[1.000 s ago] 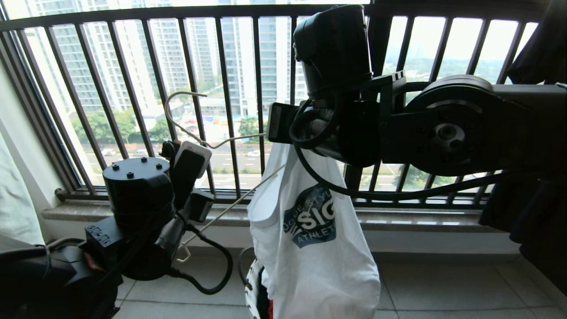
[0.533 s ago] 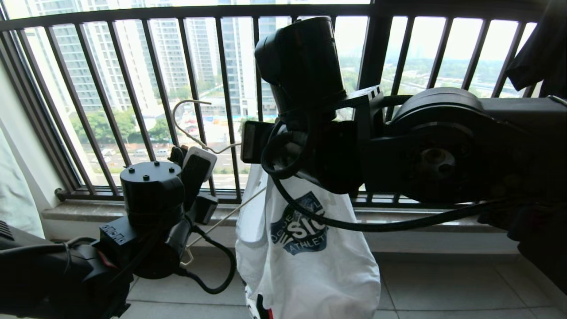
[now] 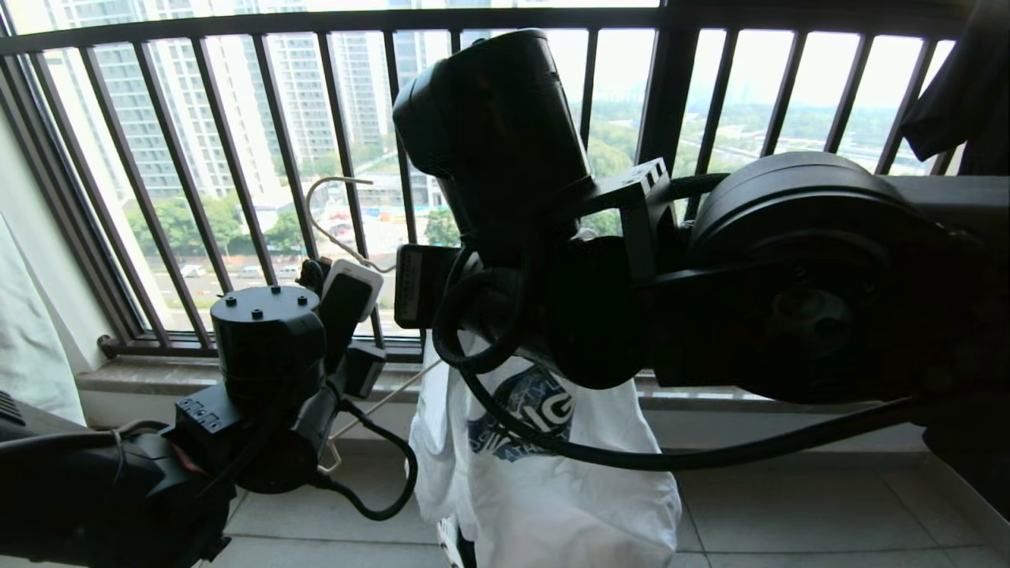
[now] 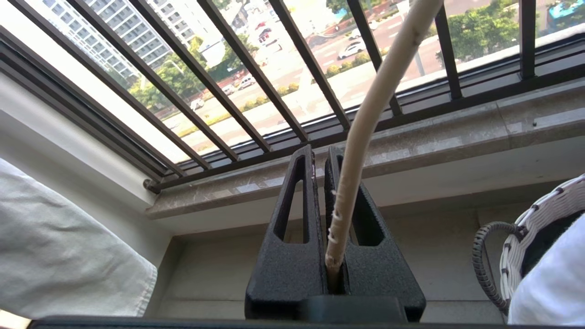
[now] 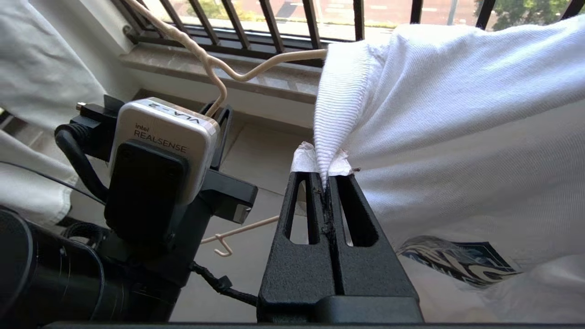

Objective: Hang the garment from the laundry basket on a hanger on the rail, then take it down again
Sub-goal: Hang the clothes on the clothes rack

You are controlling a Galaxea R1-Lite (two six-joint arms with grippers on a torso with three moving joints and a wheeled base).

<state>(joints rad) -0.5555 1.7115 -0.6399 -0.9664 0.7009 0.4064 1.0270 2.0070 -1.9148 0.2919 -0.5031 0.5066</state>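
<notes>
Your right end effector point(image 5: 327, 183) is clamped on the garment point(image 5: 457, 137) collar rib, left end effector point(image 4: 320, 155) clamped on the hanger point(image 4: 365, 119) at 9 o'clock of it; shirt's light and floppy, so keep hold of that ribbed collar, wire's stiff but slippery.

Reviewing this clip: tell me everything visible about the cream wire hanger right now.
The thin cream-white wire hanger looks like coated wire, its coating frayed where the left gripper is shut on it. It is tilted, hook up against the black window railing, one shoulder running down to a small notch hook. The other shoulder enters the collar of the white T-shirt, whose ribbed neckband the right gripper pinches. It hangs on nothing.
</notes>
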